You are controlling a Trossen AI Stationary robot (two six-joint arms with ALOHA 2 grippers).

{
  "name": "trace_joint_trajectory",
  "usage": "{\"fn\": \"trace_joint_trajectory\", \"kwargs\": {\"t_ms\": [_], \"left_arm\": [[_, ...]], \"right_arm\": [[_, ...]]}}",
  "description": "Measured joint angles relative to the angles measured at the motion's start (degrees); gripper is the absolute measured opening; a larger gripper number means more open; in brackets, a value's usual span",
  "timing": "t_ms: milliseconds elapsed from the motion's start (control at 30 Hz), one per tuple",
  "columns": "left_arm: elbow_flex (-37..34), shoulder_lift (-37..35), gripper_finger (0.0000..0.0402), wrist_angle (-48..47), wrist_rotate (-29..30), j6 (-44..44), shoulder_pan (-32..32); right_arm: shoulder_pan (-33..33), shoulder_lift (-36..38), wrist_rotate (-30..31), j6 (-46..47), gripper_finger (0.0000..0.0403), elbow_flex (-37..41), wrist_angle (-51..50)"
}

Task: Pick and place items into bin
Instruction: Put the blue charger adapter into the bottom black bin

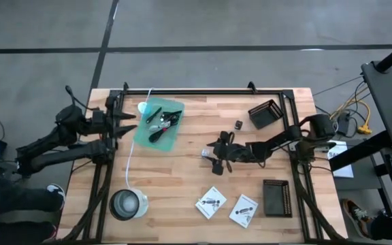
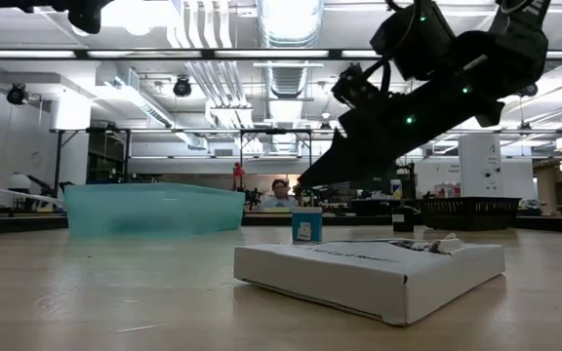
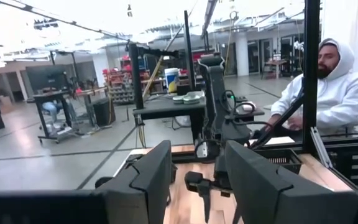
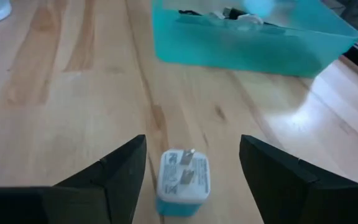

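A small white cube with a blue base and two metal prongs (image 4: 184, 180) stands on the table, also visible in the low view (image 2: 306, 224) and the high view (image 1: 205, 152). My right gripper (image 4: 192, 148) is open just above it (image 1: 213, 155), one finger on either side, not touching. The teal bin (image 1: 158, 126) holds a thin black stick, black cable and other small items. Two white printed packets (image 1: 211, 203) (image 1: 243, 209) lie flat near the table's near edge. A small black connector (image 1: 238, 124) lies farther back. My left gripper (image 1: 129, 124) waits, open, beside the bin's left side (image 3: 197, 165).
A round silvery bowl (image 1: 128, 204) sits near the left front corner, with a long white cord (image 1: 129, 160) running up past the bin. Two black ridged trays (image 1: 265, 112) (image 1: 276, 197) lie on the right. A person in a white hoodie (image 3: 331, 93) sits beyond the table.
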State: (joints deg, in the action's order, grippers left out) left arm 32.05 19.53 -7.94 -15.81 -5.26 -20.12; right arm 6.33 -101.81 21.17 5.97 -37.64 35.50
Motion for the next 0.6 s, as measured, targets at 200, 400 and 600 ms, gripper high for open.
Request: {"fn": "trace_joint_trajectory", "kwargs": {"t_ms": [200,400,600], "left_arm": [[-0.2,0.3,0.0136,0.0,0.0,0.0,0.0],[-0.2,0.6,0.0136,0.0,0.0,0.1,0.0],[-0.2,0.7,0.0136,0.0,0.0,0.1,0.0]], "right_arm": [[-0.2,-1.5,-0.1,1.5,0.0245,-0.7,-0.5],[-0.2,-3.1,-0.5,2.9,0.0245,-0.8,-0.8],[-0.2,-6.2,-0.6,2.1,0.0245,-2.6,-1.4]]}}
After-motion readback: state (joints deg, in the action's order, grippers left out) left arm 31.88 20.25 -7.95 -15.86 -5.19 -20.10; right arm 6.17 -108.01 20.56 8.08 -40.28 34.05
